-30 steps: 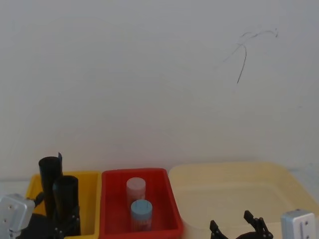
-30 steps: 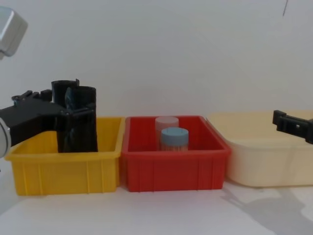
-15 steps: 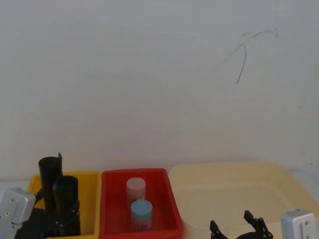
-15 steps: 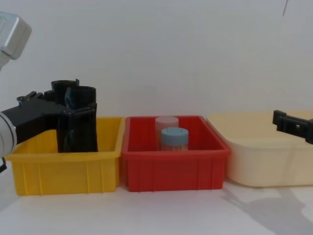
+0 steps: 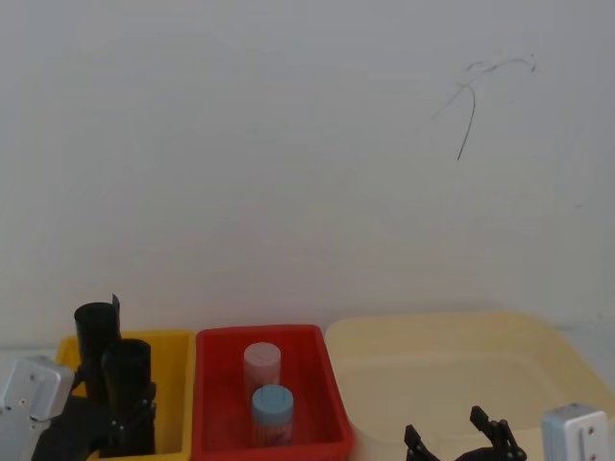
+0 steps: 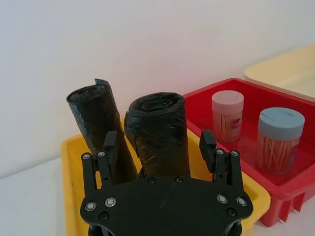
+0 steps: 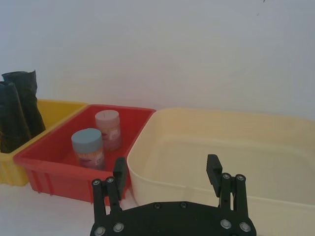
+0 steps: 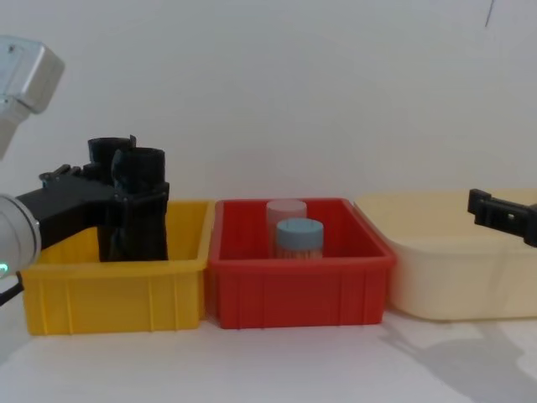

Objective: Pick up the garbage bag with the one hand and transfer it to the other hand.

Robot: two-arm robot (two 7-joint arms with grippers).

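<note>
This looks like a robot test bench in a lab: a bare white wall (image 5: 288, 173) with a thin dark mark (image 5: 467, 120) rises behind a plain white tabletop (image 8: 277, 365). On it a yellow bin (image 8: 109, 294), a red bin (image 8: 298, 294) and a cream tub (image 8: 453, 277) stand in a tidy row. They hold staged props: two garbage bags (image 6: 157, 128) upright in the yellow one, two lidded jars (image 8: 299, 238) of thin sticks in the red.

The yellow bin (image 8: 109, 298) hides the bases of the garbage bags (image 8: 147, 231).
</note>
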